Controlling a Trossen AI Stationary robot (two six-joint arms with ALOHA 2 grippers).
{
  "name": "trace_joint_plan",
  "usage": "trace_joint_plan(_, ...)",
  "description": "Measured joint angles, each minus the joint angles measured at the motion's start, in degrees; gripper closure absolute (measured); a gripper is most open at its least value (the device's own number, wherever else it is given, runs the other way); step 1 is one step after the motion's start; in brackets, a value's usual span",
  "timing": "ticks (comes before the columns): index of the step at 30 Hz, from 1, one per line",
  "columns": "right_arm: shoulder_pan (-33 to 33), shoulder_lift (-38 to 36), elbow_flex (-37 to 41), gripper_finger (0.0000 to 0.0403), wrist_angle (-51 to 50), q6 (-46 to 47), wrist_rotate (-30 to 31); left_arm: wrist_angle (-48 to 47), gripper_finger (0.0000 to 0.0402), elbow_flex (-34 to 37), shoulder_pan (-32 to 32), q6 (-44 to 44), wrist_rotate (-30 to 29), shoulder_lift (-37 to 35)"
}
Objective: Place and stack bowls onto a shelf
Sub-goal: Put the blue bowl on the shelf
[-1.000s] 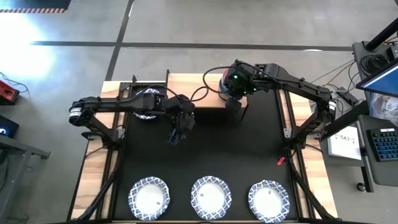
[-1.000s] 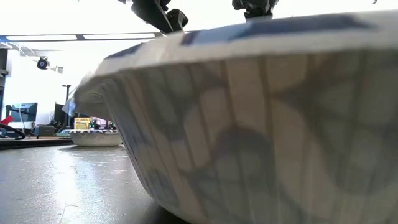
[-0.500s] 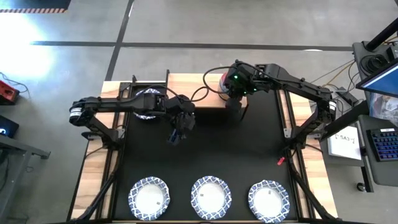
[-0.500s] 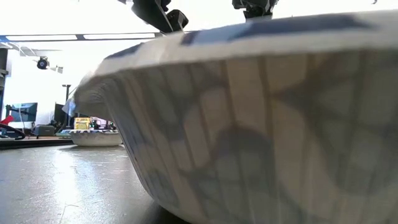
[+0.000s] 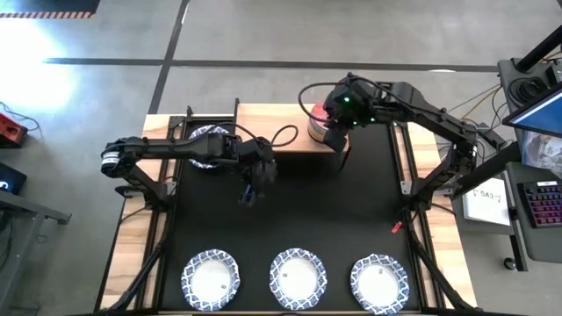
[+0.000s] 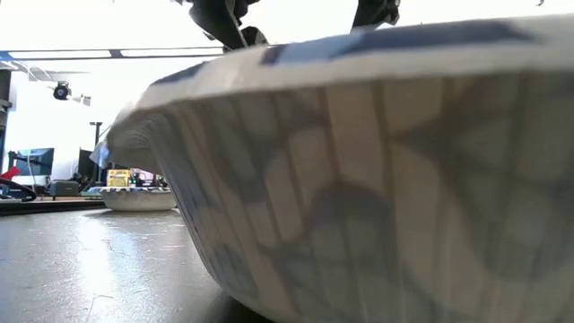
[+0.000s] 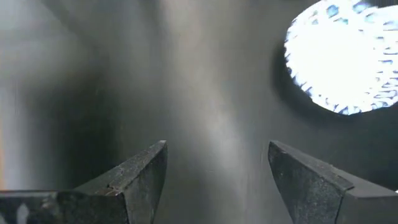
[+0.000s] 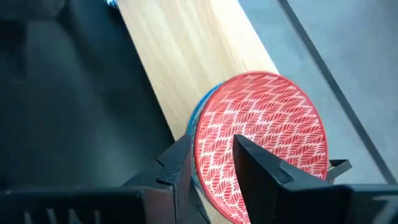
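Red bowl released at the shelf's right end

Shelf sits at the desk's far edge, light wood. Three wide white bowls line the near edge, the middle one among them; a fourth lies at the far left. The red bowl tops a small stack on the shelf's right end, a blue rim showing beneath. The right gripper is nearly closed, clear of the red bowl's rim. The left gripper, spread wide and empty, hovers over the black mat. Risk, as I judge it: catching the rim while pulling away could drag the stack off the shelf.
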State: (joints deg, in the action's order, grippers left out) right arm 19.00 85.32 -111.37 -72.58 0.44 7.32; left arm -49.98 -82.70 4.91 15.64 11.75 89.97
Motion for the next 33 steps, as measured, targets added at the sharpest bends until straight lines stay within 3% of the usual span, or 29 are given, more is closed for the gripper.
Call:
trace_joint_plan(7, -2.43, 0.00, 0.00, 0.0307, -1.06, 1.95, -0.27, -11.83, 0.0141, 4.08, -0.37, -13.27, -14.06, -0.59)
trace_joint_plan(14, -4.97, -0.03, -0.20, 0.0312, -1.05, 3.76, -0.27, -14.07, 0.0141, 15.54, 1.84, -25.45, -20.97, -3.40)
trace_joint_plan(25, -7.03, -0.15, -0.88, 0.0312, -3.87, 7.30, -0.27, -11.05, 0.0141, 30.90, 6.15, -31.75, -25.61, -14.82)
trace_joint_plan(33, -7.03, -0.14, -0.88, 0.0316, -3.76, 8.01, -0.26, -8.38, 0.0141, 35.68, 12.90, -35.46, -28.44, -20.07)
